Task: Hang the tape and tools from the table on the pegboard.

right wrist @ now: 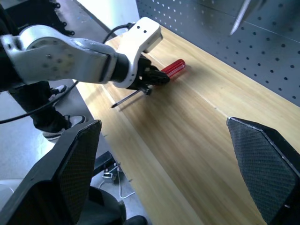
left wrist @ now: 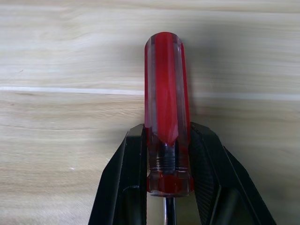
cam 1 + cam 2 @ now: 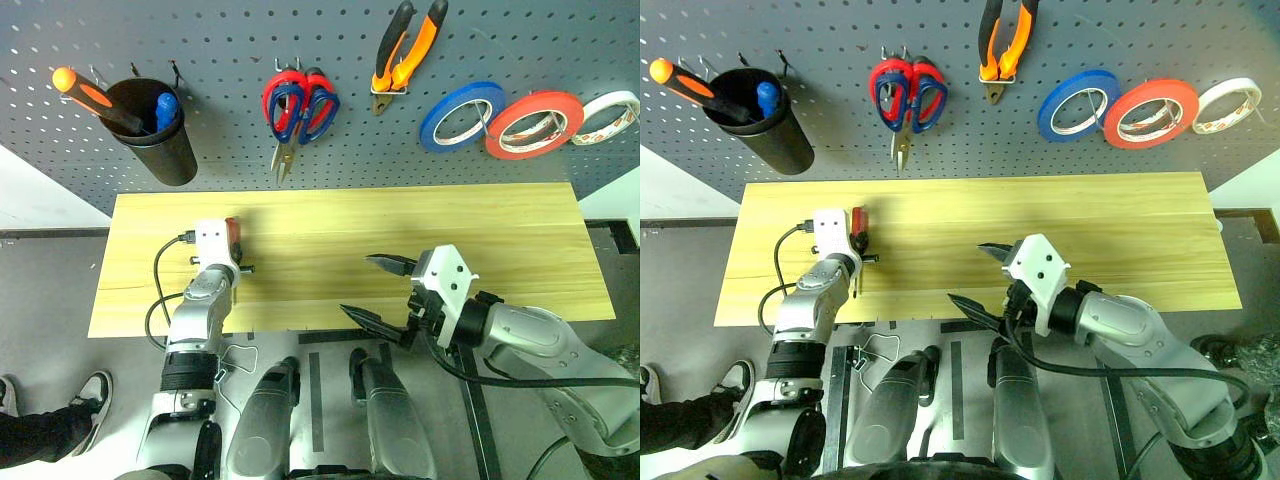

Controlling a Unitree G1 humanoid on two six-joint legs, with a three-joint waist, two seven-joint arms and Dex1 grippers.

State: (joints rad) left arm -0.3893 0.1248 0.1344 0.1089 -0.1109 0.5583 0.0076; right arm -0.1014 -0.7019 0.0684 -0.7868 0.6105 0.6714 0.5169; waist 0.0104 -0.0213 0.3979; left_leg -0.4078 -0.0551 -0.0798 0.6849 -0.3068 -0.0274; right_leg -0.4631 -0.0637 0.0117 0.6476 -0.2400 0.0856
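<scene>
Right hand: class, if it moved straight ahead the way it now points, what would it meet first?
Probably the left hand, shut on the red screwdriver lying on the table. The open right hand aims across the table toward it, though depth is uncertain.

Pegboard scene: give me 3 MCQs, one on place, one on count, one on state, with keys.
1. Where does the red-handled screwdriver lie?
A. on the table
B. in the black cup
C. on a pegboard hook

2. How many tape rings hang on the pegboard?
A. one
B. two
C. three

3. How does the left gripper stand?
A. wide open above the table
B. shut on the screwdriver's handle
C. shut on the pliers

Key: 1 A, the handle rests on the wood; 2 C, blue tape, red tape and white tape hang side by side; 3 B, both fingers press the handle's base.
</scene>
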